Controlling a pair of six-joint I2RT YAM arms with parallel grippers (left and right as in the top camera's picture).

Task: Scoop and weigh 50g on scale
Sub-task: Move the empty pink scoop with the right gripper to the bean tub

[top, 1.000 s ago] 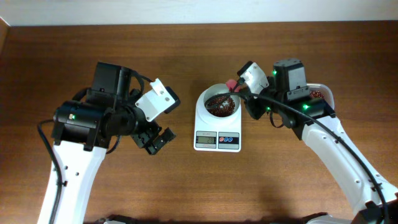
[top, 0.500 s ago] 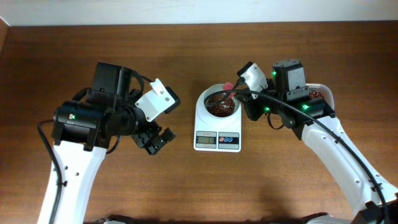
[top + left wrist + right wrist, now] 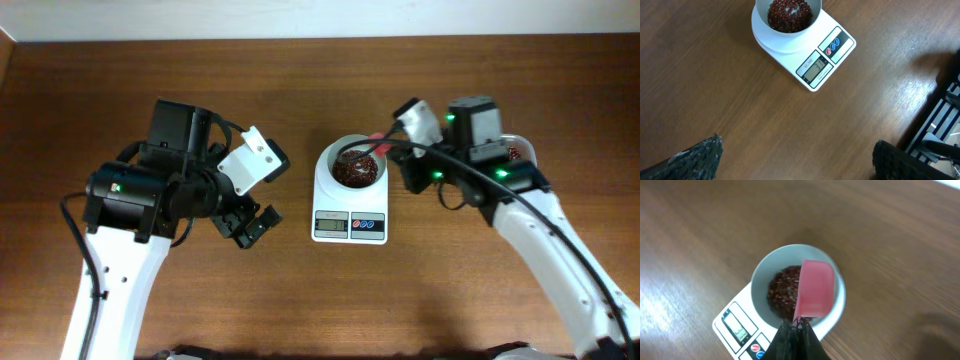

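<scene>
Heap of small, glossy, dark red-brown beans point(image 3: 782, 292) in the round white bowl point(image 3: 759, 277) of the flat white plastic scale point(image 3: 349, 226), at centre frame in the overhead view, with a grey display and red and blue buttons on its front panel. A pink, rectangular scoop point(image 3: 815, 287) sits over the right half of the bowl, its near end clamped between the closed dark fingers of the right gripper point(image 3: 796, 329). The left gripper point(image 3: 250, 228), left of centre over the smooth brown wood-grain table point(image 3: 300, 300), hangs well apart from the scale, its rough-textured fingers point(image 3: 695, 155) spread wide and empty.
</scene>
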